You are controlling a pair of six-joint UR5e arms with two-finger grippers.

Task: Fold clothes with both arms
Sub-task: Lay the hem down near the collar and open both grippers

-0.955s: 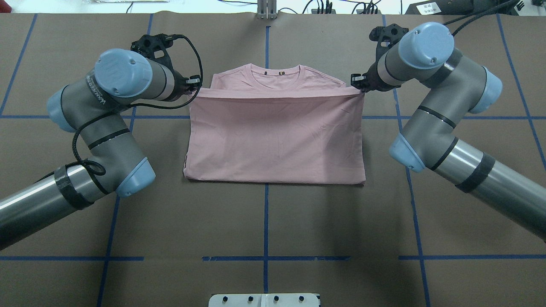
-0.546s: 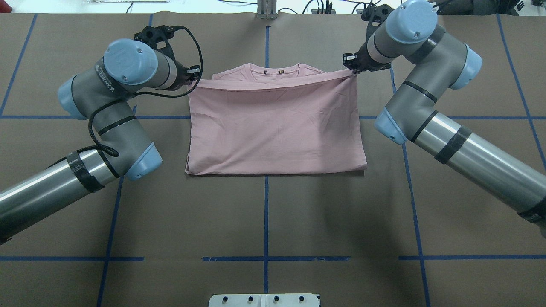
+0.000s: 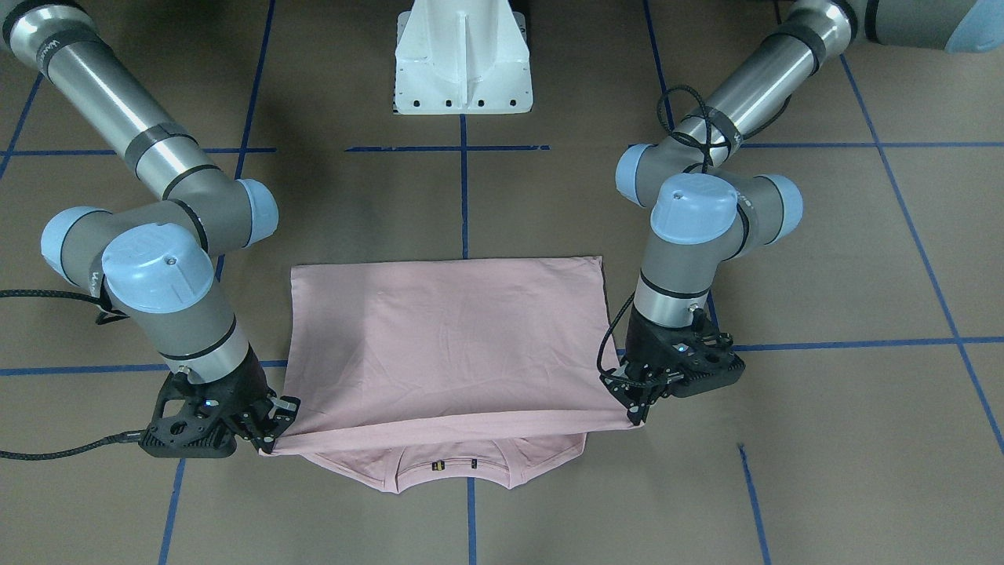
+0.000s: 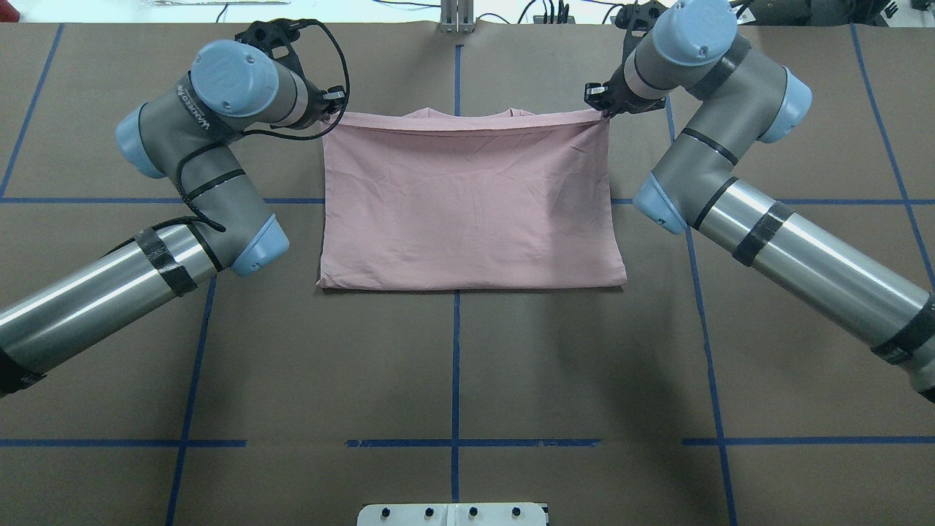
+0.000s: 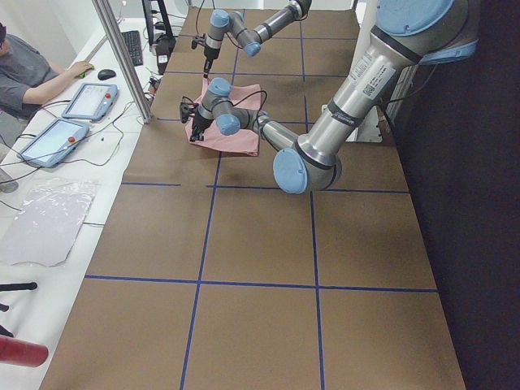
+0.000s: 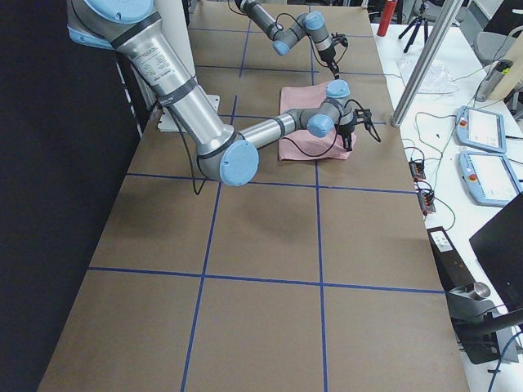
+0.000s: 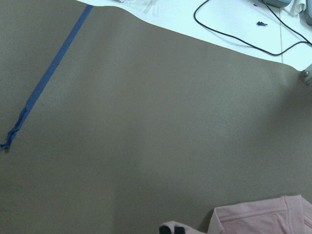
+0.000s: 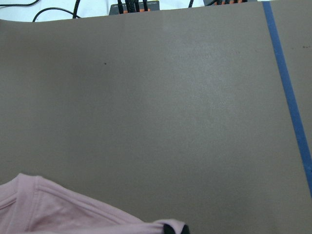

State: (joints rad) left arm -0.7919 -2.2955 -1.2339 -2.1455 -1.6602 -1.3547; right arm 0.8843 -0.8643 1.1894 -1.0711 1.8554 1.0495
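The pale pink T-shirt (image 4: 467, 197) lies plain side up on the brown table, folded over itself. Only its collar (image 4: 467, 113) and part of its shoulders show past the far edge, and they also show in the front-facing view (image 3: 455, 463). My left gripper (image 4: 330, 117) is shut on the far left corner of the folded layer, seen in the front-facing view (image 3: 637, 408) on the right. My right gripper (image 4: 600, 109) is shut on the far right corner, also in the front-facing view (image 3: 271, 439). Both hold the edge just above the table. The wrist views show pink cloth (image 7: 263, 219) (image 8: 73, 209) at their bottom edges.
The white pedestal base (image 3: 463, 63) stands at the near side of the table. Blue tape lines (image 4: 456, 365) grid the brown surface. The table's far edge with cables (image 4: 548, 11) lies just beyond the grippers. An operator (image 5: 32, 73) sits with tablets past that edge.
Both grippers have carried the held edge of the shirt away from the robot, towards the collar. The folded layer now covers part of the shoulders, and the collar still shows past it.
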